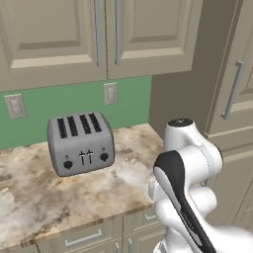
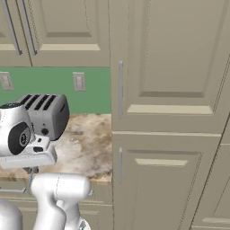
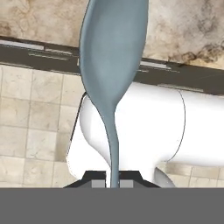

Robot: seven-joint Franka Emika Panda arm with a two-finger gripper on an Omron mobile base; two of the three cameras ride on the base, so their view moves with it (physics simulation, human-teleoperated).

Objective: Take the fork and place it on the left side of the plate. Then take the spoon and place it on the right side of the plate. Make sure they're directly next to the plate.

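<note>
Close to the camera in the hand view is the spoon point(image 3: 113, 52), pale bluish-grey, its oval bowl held up. Its thin handle runs down between the two dark finger tips of my gripper point(image 3: 113, 180), which is shut on the handle. Behind the spoon lie a tiled floor point(image 3: 35, 122) and the front edge of a stone counter point(image 3: 192, 26). The fork and the plate are out of view.
A grey four-slot toaster point(image 1: 81, 142) stands on the mottled stone counter point(image 1: 34, 192), against a green wall with outlets. Beige upper cabinets point(image 1: 54, 34) hang above it. A tall cabinet point(image 2: 170, 134) closes off the counter's right end. Drawers point(image 1: 84, 238) run below.
</note>
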